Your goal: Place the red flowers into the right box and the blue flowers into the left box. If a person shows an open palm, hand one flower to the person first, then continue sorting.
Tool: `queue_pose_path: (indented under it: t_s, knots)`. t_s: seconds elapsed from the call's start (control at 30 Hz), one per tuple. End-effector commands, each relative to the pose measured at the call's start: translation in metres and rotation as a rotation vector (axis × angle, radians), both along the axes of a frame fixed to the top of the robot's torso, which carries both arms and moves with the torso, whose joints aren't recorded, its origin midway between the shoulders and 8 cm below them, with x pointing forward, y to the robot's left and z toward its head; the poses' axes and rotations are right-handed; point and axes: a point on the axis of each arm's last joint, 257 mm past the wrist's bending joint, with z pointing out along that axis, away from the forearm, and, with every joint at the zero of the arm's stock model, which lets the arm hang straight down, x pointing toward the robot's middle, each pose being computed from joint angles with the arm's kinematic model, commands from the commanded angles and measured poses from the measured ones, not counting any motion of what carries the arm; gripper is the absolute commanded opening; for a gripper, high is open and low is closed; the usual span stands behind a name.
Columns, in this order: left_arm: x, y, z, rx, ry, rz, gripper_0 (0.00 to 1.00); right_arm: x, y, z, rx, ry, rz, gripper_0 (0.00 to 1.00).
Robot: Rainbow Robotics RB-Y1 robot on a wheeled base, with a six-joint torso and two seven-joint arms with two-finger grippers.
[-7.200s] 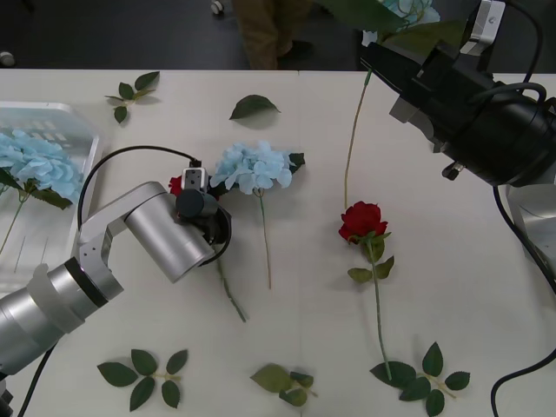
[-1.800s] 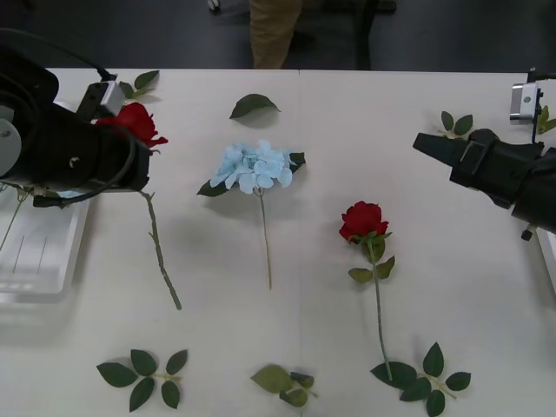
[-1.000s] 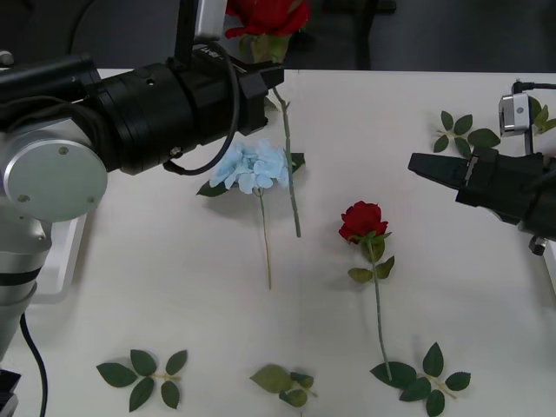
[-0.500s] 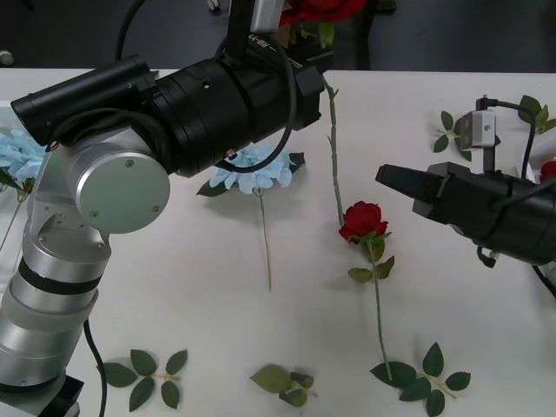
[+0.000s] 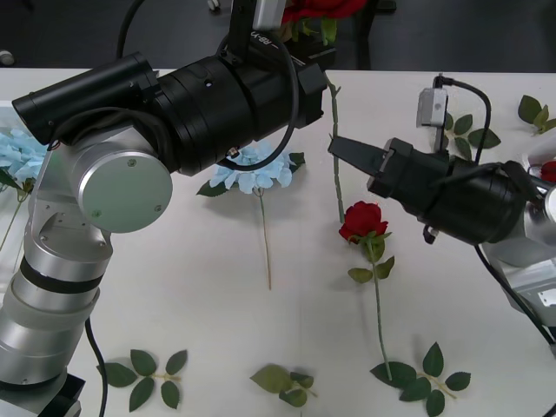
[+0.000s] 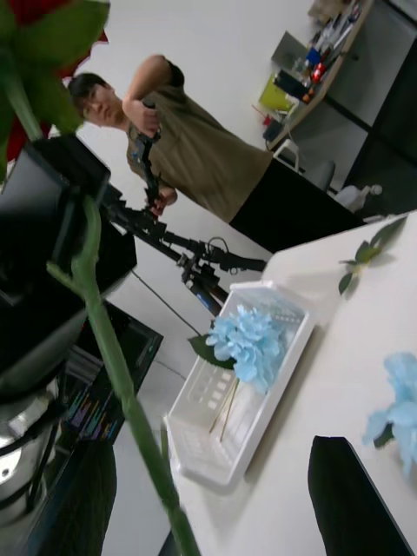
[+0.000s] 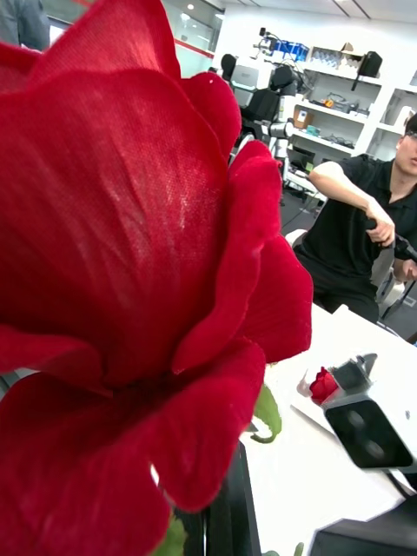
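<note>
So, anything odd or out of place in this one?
Nothing damaged or spilled. The left end effector holds a red rose high over the table's far edge, its stem dangling, and the open right end effector is reaching for that stem.

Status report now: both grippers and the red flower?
Left gripper shut on raised red rose. Right gripper open, fingers at its hanging stem. Nothing in the way.

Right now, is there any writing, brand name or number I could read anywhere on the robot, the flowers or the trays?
Only a little can be read.
The left tool's arm, holding a red rose, has a black and silver casing with lettering that starts "RB-Y".
The right tool and its small grey camera block carry no readable mark.
The left box is plain white.
Shelf items in the room behind are too blurred to read.
</note>
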Motion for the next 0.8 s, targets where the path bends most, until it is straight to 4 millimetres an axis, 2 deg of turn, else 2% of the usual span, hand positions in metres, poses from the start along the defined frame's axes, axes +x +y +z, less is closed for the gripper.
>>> queue_pose_path:
  t_s: [0.03,0.07,0.13,0.7,0.73,0.77,0.8]
  knots:
    - [-0.011,-0.011,0.026,0.006,-0.078,-0.029,0.00,0.007,0.027,0.037,0.037,-0.084,0.005,0.41]
    - [-0.012,-0.012,0.025,0.008,-0.077,-0.032,0.00,0.007,0.028,0.039,0.040,-0.087,0.004,0.34]
    - [-0.012,-0.012,0.025,0.005,-0.075,-0.034,0.00,0.010,0.030,0.045,0.050,-0.094,-0.002,0.00]
    - [-0.015,-0.015,0.025,-0.003,-0.067,-0.045,0.02,0.009,0.032,0.046,0.051,-0.095,0.004,0.00]
    - [-0.014,-0.014,0.025,-0.003,-0.066,-0.043,0.42,0.009,0.031,0.046,0.052,-0.092,0.004,0.00]
    - [-0.014,-0.014,0.025,-0.005,-0.064,-0.044,0.98,0.009,0.031,0.046,0.051,-0.093,0.004,0.00]
    - [-0.014,-0.014,0.024,-0.006,-0.061,-0.044,1.00,0.009,0.031,0.046,0.051,-0.093,0.004,0.00]
